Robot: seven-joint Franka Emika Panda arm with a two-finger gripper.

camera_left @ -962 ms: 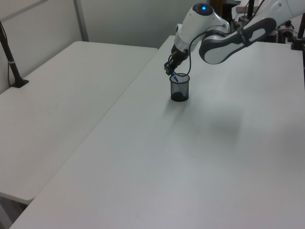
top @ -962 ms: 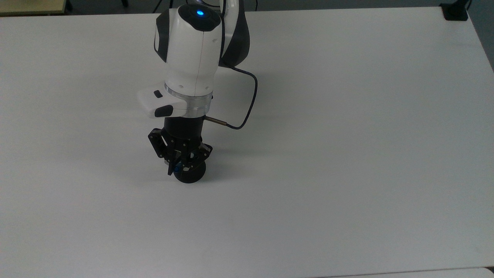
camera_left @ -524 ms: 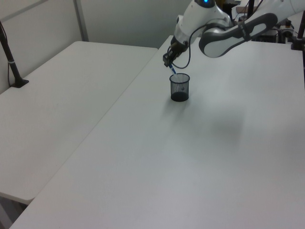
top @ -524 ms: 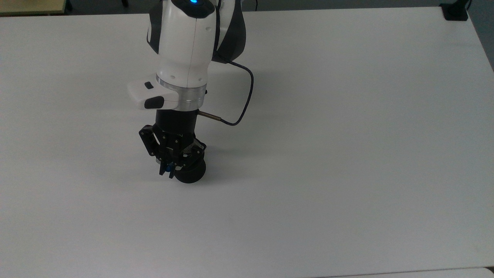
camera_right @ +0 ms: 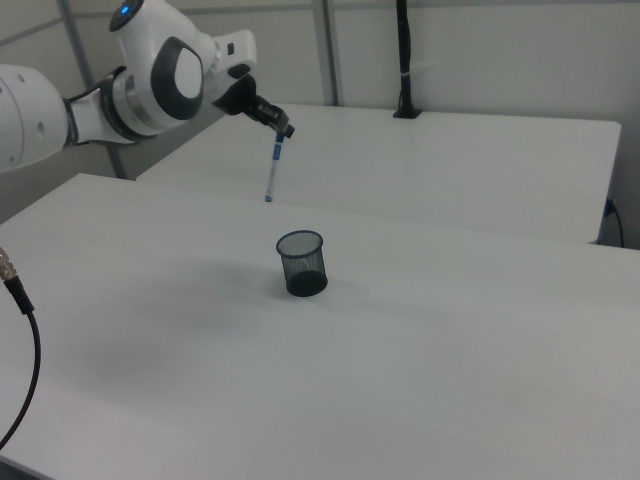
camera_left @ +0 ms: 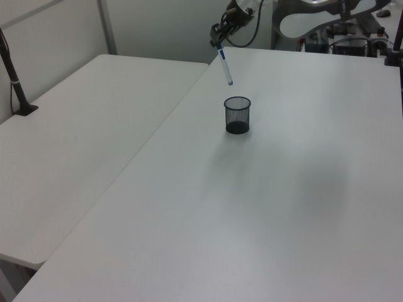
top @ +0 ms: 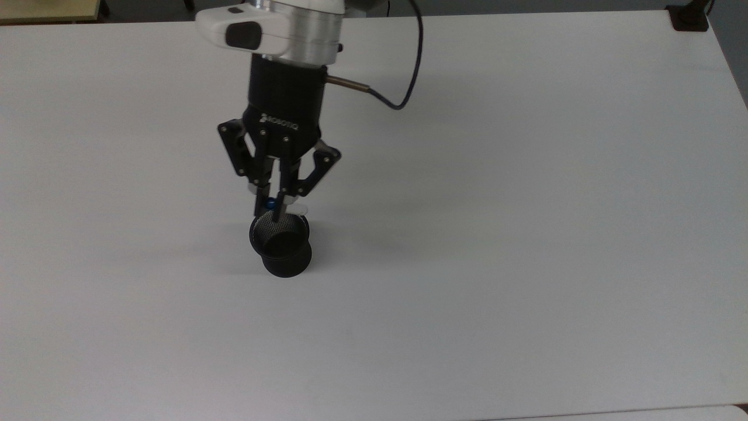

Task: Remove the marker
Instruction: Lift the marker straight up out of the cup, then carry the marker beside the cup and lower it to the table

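One slim white marker with a blue cap (camera_left: 224, 65) hangs clamped in the black two-finger gripper (camera_left: 218, 41), clear above the black mesh cup (camera_left: 237, 115) on the white table (camera_left: 252, 207).

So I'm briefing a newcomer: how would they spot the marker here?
On the big white table stands one black mesh cup. Above it the black two-finger gripper holds a slim white marker with blue ends, hanging clear of the cup; nothing else there is thin and white.

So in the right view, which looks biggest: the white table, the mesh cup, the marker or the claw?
1. White table, by far.
2. Black mesh cup.
3. Marker, longer but much slimmer.
4. Claw; farther from the camera, so its rank is unsure.
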